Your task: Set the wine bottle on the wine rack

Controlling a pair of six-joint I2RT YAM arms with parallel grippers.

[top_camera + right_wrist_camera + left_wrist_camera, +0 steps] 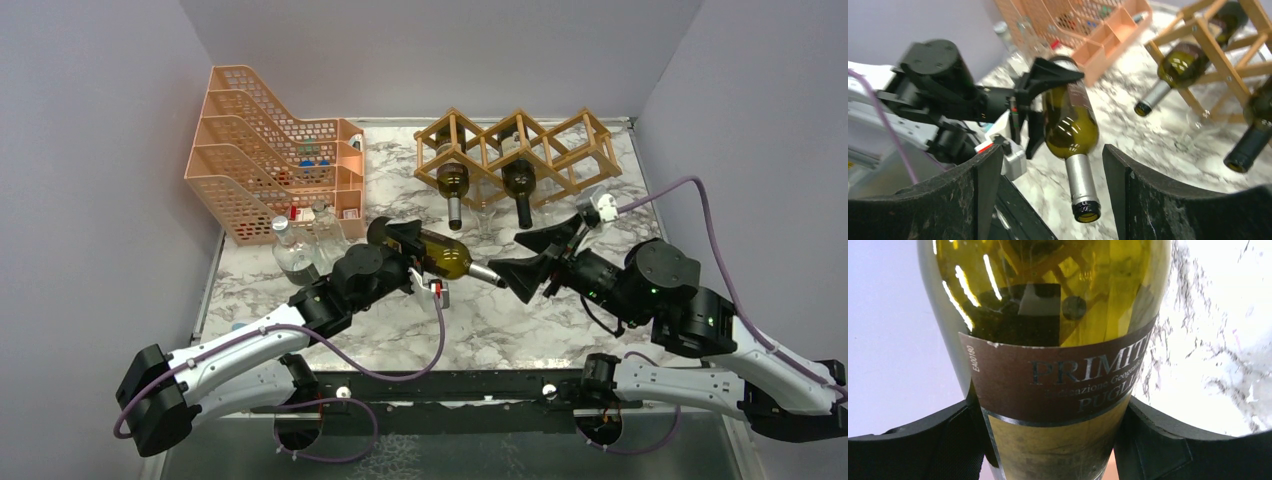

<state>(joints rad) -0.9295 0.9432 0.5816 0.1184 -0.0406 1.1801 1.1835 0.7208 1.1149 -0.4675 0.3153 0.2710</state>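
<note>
Where the marble-patterned table (500,330) meets the left wall: one orange mesh tiered file tray (262,150). There are small items in its compartments, too small to name.

Just in front of the tray: clear plastic bottles (295,250), upright.

Left gripper (402,243): closed partway around the base end of the wine bottle (447,258), one finger on either side of the labelled body; bottle held.

Wine bottle: green glass, brown label, silver-foiled neck. It lies roughly level above the middle of the table, neck pointing right, on the near side of the rack and not touching it.

Wine rack (560,140): light wooden lattice of diamond cells at the far edge, right of the tray. Two dark racked bottles (455,183) are lodged in it, necks sloping toward the arms.

Right gripper (508,255): jaws spread wide, holding nothing. The held bottle's neck lies beyond its fingertips, not yet between them.
</note>
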